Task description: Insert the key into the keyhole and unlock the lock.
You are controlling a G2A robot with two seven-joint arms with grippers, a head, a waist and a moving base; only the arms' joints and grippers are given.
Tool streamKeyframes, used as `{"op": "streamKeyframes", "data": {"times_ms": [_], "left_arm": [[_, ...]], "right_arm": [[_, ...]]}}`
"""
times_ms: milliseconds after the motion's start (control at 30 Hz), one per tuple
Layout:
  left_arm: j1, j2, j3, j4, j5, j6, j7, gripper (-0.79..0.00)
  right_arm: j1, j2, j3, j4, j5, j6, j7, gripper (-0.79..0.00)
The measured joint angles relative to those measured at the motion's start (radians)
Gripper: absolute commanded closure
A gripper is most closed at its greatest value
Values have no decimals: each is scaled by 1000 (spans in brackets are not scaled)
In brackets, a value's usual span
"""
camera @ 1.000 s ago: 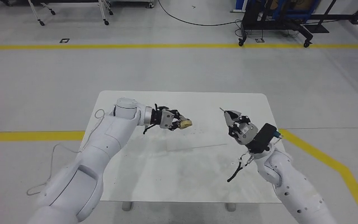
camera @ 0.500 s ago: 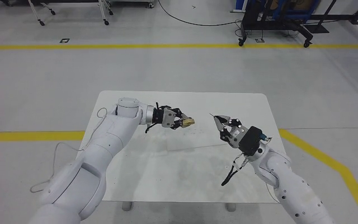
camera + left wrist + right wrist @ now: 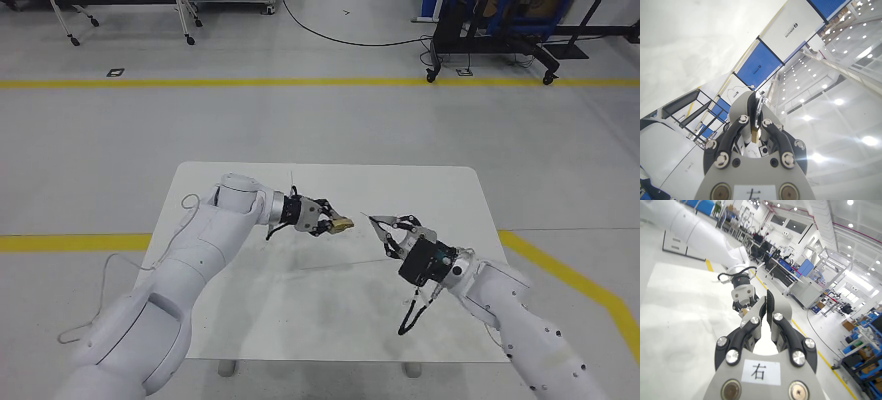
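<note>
L gripper held brass lock at frame centre, R gripper just right of it, fingers pinched on thin key — tip near lock, not touching

Top cam sits on me above my arms, looking down on the table w/ floor beyond. It's far enough off that both arms fit in.

L wrist cam rides just behind my left gripper, v. close, facing along the fingers & tilted up at wall panels and ceiling lights. The lock is right in front of the lens.

R wrist cam rides behind my right gripper, also close, facing low across the table twd the left gripper.

Shared: top & R wrist both get table + left gripper. Top & L wrist share the lock. Top also takes in right gripper w/ key.
</note>
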Motion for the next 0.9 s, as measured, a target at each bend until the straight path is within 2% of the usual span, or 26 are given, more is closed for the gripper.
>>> {"op": "streamKeyframes", "data": {"times_ms": [200, 333, 600, 900], "left_arm": [[2, -16, 18, -9, -11, 73, 43, 0], [-8, -21, 15, -9, -2, 60, 95, 0], [-1, -21, 14, -32, 34, 17, 121, 0], [16, -19, 10, -44, 55, -47, 82, 0]], "right_arm": [[-64, 17, 9, -94, -262, -28, 93, 0], [-89, 23, 3, -129, -374, -52, 143, 0], [-80, 16, -39, -143, -414, -50, 236, 0], [-46, 1, -96, -144, -416, -31, 345, 0]]}}
